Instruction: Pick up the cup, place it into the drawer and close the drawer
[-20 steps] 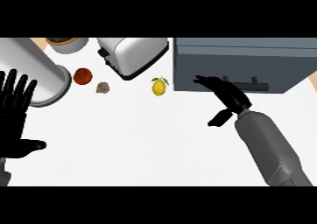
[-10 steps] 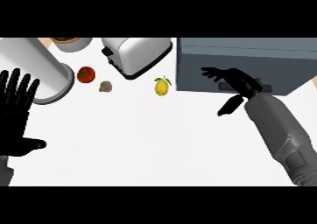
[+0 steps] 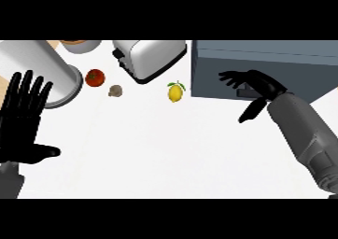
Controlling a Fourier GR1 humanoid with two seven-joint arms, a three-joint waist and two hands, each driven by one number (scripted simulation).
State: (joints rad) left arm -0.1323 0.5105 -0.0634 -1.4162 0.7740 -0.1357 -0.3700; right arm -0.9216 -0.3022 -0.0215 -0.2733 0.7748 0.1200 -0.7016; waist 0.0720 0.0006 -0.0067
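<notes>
The grey drawer unit (image 3: 268,63) stands at the back right of the white counter, and I see only its top and its front face. My right hand (image 3: 260,85) is open, fingers spread against the drawer front and covering most of the dark handle. Its thumb points down toward the counter. No cup shows on the counter or in either hand, and the drawer's inside is hidden from here. At the left edge my left hand (image 3: 21,119) rests open with fingers up.
A large white cylinder (image 3: 41,65) lies at the back left beside a silver toaster (image 3: 147,58). A tomato (image 3: 95,77), a small brownish lump (image 3: 116,90) and a lemon (image 3: 174,91) sit in front of them. A white round vessel (image 3: 80,45) is cut off at the top.
My right hand has shifted slightly up and to the right at the front face of the drawer unit. The left hand has moved a little to the right.
</notes>
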